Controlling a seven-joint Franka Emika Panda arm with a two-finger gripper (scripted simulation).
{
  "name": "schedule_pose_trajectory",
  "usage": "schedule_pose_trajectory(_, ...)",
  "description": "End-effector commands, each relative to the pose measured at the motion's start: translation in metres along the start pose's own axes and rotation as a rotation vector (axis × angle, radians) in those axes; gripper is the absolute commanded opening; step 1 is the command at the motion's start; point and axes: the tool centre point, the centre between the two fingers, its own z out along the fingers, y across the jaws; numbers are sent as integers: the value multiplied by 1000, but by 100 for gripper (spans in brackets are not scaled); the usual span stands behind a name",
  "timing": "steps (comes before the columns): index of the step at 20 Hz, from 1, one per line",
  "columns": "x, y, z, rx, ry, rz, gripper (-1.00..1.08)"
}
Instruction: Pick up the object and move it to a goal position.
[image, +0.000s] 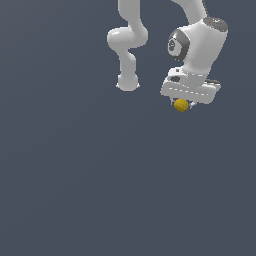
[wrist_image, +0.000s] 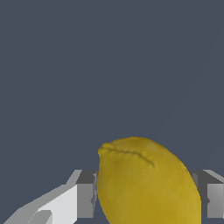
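We keep gripper (image: 182, 104) pinching yellow object (wrist_image: 146, 181) between fingers (wrist_image: 85, 197); carry smoothly, hold squeeze steady toward goal.

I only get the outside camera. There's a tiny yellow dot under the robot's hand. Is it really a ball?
Observer: The wrist view shows the yellow object is lemon-shaped, longer than round, with a wrinkled seam near one end.
Operator: Is the hand touching it?
Observer: Yes, the gripper has a grey finger pad against each side of it.
Operator: Is anything else near it?
Observer: Past the object the wrist view shows only plain dark grey background.
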Motion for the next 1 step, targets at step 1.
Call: schedule_pose_trajectory(1,-1,-2,-2,0,0,2,-100)
